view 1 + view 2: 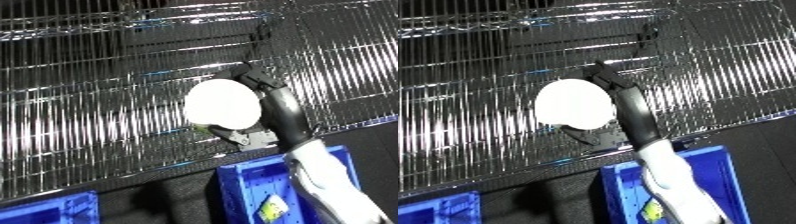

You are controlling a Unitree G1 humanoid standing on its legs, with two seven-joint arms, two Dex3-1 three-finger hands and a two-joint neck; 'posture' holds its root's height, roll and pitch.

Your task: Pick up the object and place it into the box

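One object in play: round white disc-like object [222, 103], plain, smooth, held up over the wire shelf [80, 100], not yet above the blue bin [253, 182]. Right hand [253, 82] has fingers curled round its edge. Pick looks done; carry and drop into bin remain. Left hand unseen.

The wire shelf [98, 100] spreads bare to the left of and above the right hand [266, 107], which holds a round white object [222, 103] up over it. Just below the shelf's front edge the blue bin [253, 187] lies open-topped, though the forearm [333, 182] crosses over its right part
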